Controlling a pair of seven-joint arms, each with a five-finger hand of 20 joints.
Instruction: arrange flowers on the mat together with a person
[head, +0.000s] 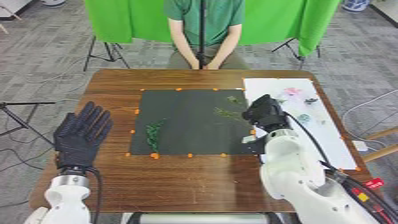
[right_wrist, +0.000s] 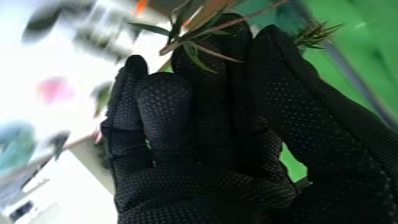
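Observation:
In the head view my right hand (head: 264, 111) is over the right edge of the dark mat (head: 188, 120), pinching a thin green sprig (head: 228, 113) that extends leftward above the mat. In the right wrist view, narrow leaves and a brown stem (right_wrist: 206, 31) cross the fingertips of my right hand (right_wrist: 200, 130), and a leafy tuft (right_wrist: 315, 35) pokes out beyond the thumb. A darker green sprig (head: 154, 135) lies on the mat's left part. My left hand (head: 82, 135) stands open left of the mat, fingers straight and apart from everything.
On the right, a white sheet (head: 333, 142) bears a pink flower (head: 291, 92), a pale blue-green flower (head: 304, 118) and other small pieces. Orange marks line the mat on the brown table (head: 209, 175). Across the table sits a person with hands lowered at its far edge.

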